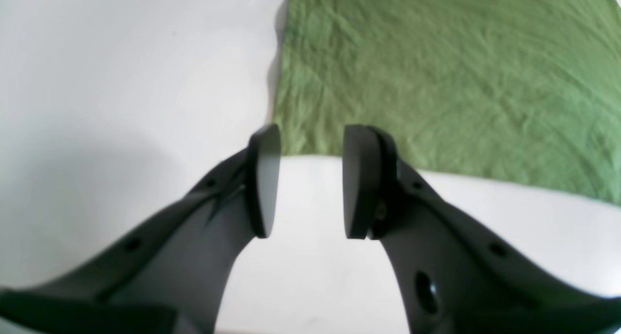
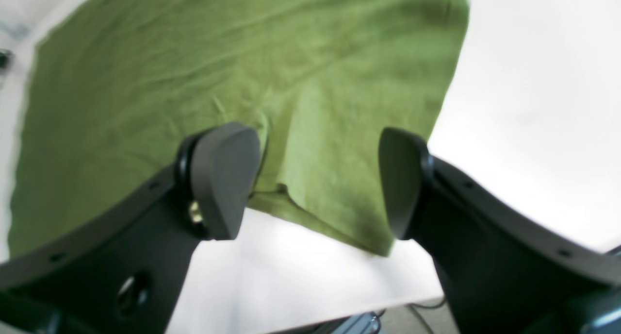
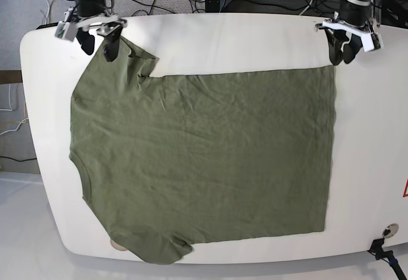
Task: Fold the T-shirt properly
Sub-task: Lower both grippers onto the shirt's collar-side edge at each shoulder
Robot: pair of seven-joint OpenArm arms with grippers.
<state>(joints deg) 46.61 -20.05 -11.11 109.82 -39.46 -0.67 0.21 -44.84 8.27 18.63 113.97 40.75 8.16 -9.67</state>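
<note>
1. T-shirt (image 3: 204, 159) lies flat on the white bench (image 3: 217, 41), collar toward the base view's left edge.
2. Left pincer (image 1: 310, 181) over the hem corner: jaws apart, holding nothing.
3. Right pincer (image 2: 320, 183) above the sleeve (far side): jaws wide, empty.

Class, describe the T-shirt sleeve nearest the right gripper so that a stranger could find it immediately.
Start at the white table, where the olive T-shirt lies flat. Its far sleeve pokes out under the open right gripper; the other sleeve overhangs the near table edge.
</note>
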